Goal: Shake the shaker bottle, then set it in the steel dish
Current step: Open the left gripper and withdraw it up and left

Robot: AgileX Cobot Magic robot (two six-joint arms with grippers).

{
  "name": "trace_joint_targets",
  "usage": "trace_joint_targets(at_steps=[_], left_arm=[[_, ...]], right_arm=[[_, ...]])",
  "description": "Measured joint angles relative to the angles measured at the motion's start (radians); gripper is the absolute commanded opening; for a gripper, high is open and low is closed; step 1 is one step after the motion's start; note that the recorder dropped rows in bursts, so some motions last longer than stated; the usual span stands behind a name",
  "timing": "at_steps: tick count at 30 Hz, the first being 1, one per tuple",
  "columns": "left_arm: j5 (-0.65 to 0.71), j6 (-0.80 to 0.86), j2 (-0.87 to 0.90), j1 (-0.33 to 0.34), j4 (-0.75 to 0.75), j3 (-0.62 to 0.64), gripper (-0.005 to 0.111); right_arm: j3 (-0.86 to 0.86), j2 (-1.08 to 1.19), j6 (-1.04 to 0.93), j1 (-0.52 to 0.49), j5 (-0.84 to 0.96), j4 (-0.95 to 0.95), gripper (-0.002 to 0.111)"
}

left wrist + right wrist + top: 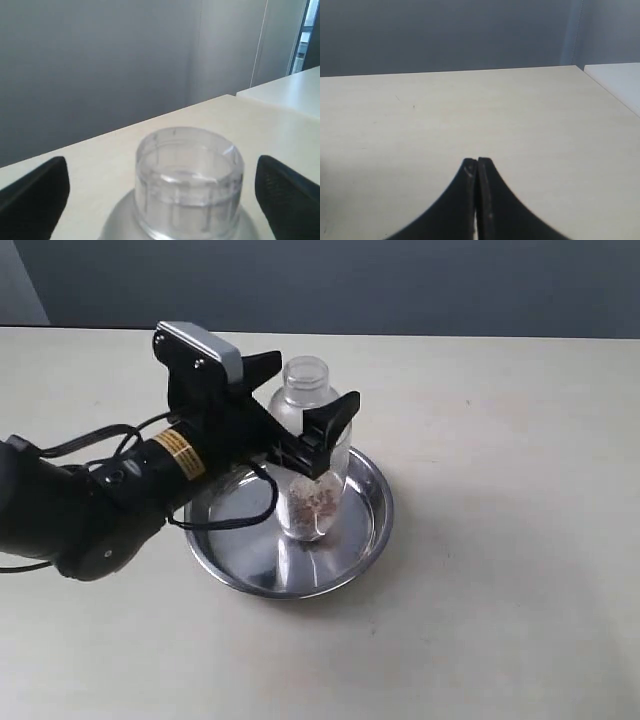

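Observation:
The shaker bottle (312, 490) stands about upright inside the steel dish (372, 535), with brownish beads in its lower part. My left gripper (312, 382) is open around the bottle's upper part, one black finger on each side. In the left wrist view the clear round cap (189, 175) fills the middle, and both fingers (35, 192) stand apart from it at the frame's sides. My right gripper (477, 161) is shut on nothing, over bare table, and does not show in the exterior view.
The pale table (500, 590) runs wide around the dish. The left arm's black body and cables (100, 500) reach in from the left, over the dish's left rim. A grey wall (400, 280) backs the table's far edge.

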Motion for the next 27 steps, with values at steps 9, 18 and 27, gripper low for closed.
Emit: trace_joint_targets(at_steps=[9,18,27], left_arm=[[0.525,0.061,-0.512,0.043,-0.034,0.06,0.001],[1.107,0.158,-0.974,0.043,-0.034,0.067,0.0],[1.35,0.164,-1.247,0.043,0.13,0.071,0.0]], right_arm=[[0.0,0.0,0.0,0.0,0.0,0.0,-0.001],[0.0,0.0,0.0,0.0,0.0,0.0,-0.001],[0.0,0.0,0.0,0.0,0.0,0.0,-0.001]])
